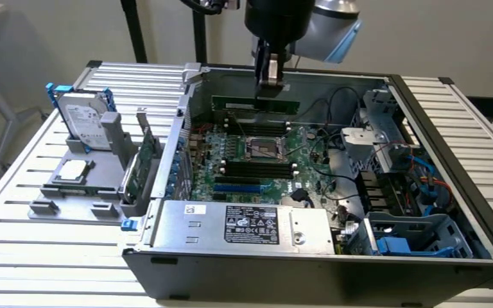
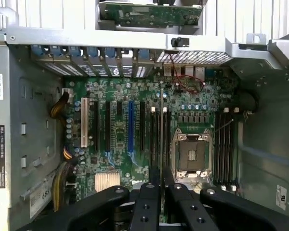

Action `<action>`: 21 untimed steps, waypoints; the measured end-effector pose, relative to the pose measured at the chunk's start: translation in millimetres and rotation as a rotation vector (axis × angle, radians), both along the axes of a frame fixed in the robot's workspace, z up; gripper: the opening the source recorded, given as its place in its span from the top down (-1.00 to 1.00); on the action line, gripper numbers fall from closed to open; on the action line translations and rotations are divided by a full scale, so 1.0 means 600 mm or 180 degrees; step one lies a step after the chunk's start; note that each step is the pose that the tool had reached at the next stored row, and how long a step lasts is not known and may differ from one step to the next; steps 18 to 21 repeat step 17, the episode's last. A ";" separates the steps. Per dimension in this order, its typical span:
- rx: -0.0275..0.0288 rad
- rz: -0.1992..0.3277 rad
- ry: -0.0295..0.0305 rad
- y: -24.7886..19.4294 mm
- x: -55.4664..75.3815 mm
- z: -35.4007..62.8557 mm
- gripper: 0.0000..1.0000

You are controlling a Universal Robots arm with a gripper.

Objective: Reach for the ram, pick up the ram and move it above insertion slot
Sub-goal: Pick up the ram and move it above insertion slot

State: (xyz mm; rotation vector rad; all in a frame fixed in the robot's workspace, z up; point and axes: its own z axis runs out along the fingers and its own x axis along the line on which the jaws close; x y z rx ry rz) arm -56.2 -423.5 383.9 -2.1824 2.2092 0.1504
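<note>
Above the open computer case (image 1: 452, 192) on the slatted counter (image 1: 41, 256), the gripper (image 1: 269, 80) is closed on the ram (image 1: 255, 104), held edge-down over the motherboard's black insertion slot (image 1: 255, 120); best keep the stick level and parallel to it. Label text on the power supply (image 1: 242, 224) is unreadable.
</note>
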 end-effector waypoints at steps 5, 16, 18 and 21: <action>-0.0072 0.0000 0.0000 0.0289 0.011 -0.007 0.73; -0.0127 0.0000 -0.0001 0.0359 0.016 -0.017 0.73; -0.0127 0.0000 -0.0001 0.0359 0.016 -0.017 0.73; -0.0127 0.0000 -0.0001 0.0359 0.016 -0.017 0.73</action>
